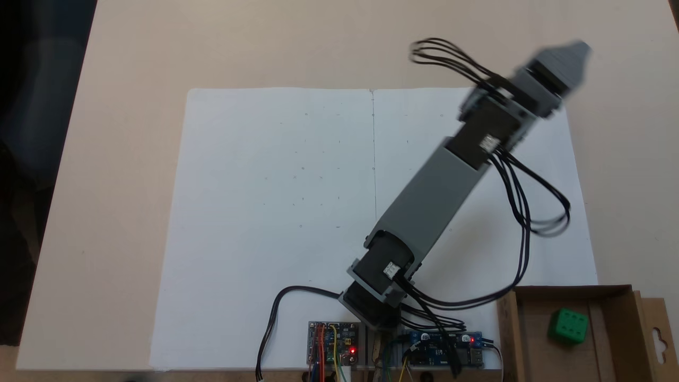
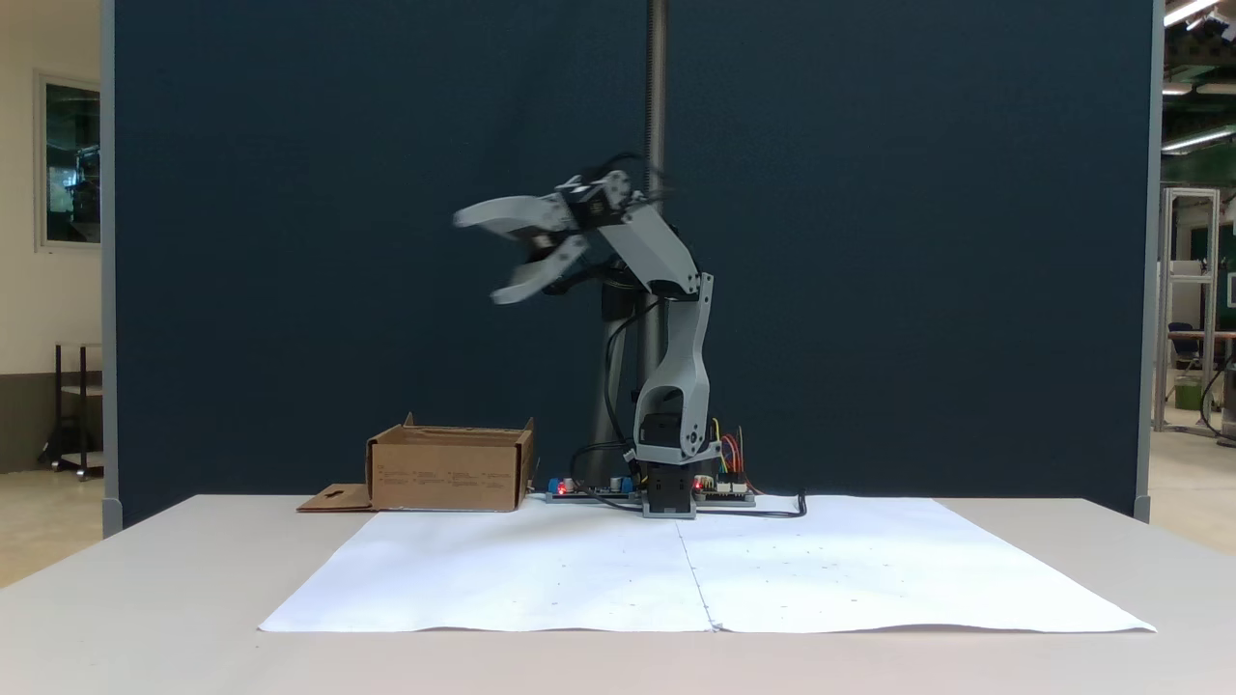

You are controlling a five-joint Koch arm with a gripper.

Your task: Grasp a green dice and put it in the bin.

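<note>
We see the green dice point(image 1: 568, 325) lying inside the bin point(image 1: 615, 297) at the lower right of a fixed view, while the gripper point(image 2: 483, 256) hangs high above the table point(image 2: 145, 579), jaws spread apart and empty.

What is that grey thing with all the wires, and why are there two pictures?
It is a small robot arm bolted to a table. One picture looks down from above; the other looks from the front. At the arm's end is a claw, the gripper, open in the air and holding nothing. White paper covers the table. Beside the arm's base sits a cardboard box, the bin. From above, you can see a green dice already lying inside it.
</note>
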